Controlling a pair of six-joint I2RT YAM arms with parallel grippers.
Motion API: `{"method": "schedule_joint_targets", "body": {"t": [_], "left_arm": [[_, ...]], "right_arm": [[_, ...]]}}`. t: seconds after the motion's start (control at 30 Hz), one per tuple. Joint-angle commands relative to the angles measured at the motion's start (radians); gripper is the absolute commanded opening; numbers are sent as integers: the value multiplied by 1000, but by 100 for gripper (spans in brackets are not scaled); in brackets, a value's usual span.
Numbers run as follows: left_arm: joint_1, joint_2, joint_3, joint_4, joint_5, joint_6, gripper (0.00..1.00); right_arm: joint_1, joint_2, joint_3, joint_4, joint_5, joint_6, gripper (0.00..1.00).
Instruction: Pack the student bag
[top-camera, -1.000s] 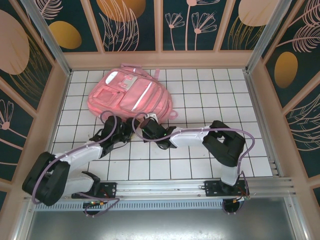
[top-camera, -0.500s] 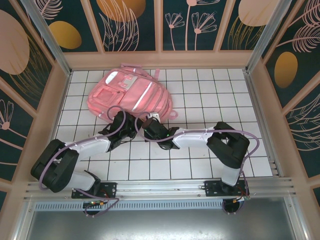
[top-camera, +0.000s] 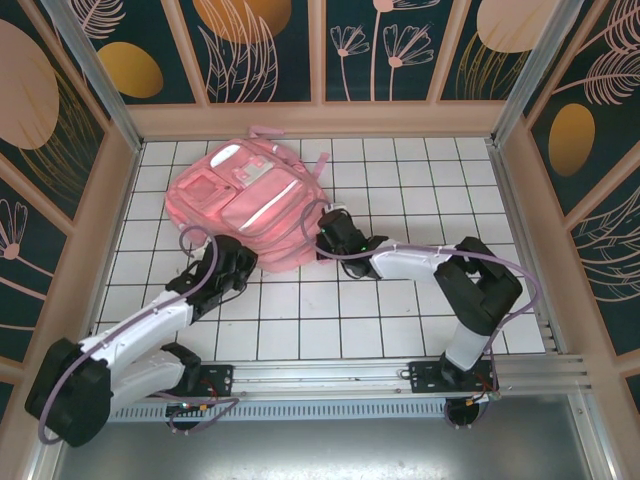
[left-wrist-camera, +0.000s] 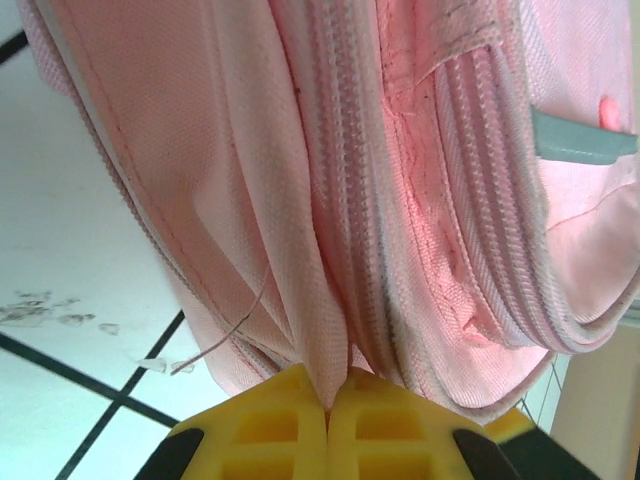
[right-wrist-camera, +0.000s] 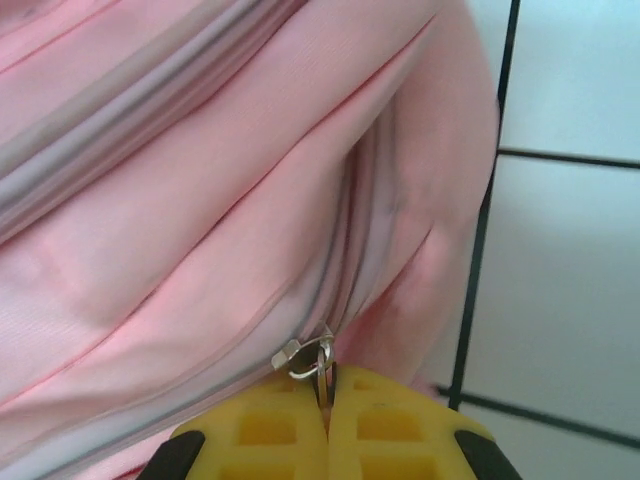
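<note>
Worktop of white square tiles with dark grid lines (top-camera: 420, 320) carries the large soft pink fabric backpack (top-camera: 245, 195), which lies toward the far left with its front pockets and pale strip facing up. Compared with a second ago, it has bunched up and slid farther toward that corner, and its near edge is gathered into folds. The left gripper (left-wrist-camera: 328, 385) has come in from the near left. Its yellow fingers (left-wrist-camera: 270, 425), open a second ago, are now clenched on a pleat of pink cloth right beside the long zip track. The right gripper (right-wrist-camera: 327, 385) has swung out to the backpack's right edge, where its fingers are clamped on the small metal zip pull ring (right-wrist-camera: 308, 358). Judging from this, the opening step is set up: one side pins the fabric and the other holds the pull, so the zip can probably be drawn against that tension. Packing itself has not started.
</note>
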Motion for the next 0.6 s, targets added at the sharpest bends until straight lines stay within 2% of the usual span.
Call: {"method": "schedule_joint_targets", "body": {"t": [0.0, 0.1, 0.2, 0.33, 0.47, 0.57], "left_arm": [[67, -87, -44, -178, -116, 50, 0], [154, -126, -46, -210, -67, 131, 0], [237, -113, -7, -252, -28, 217, 0], [351, -59, 58, -297, -11, 331, 0], [480, 51, 111, -274, 35, 443, 0], [539, 146, 159, -229, 49, 509, 0]], "right_arm": [[-97, 55, 32, -20, 70, -80, 0], [-114, 83, 73, -23, 34, -111, 0], [-78, 83, 90, -25, -17, -129, 0], [30, 88, 94, -37, -15, -117, 0], [159, 102, 109, -33, -44, -62, 0], [249, 133, 142, -26, -78, -17, 0]]}}
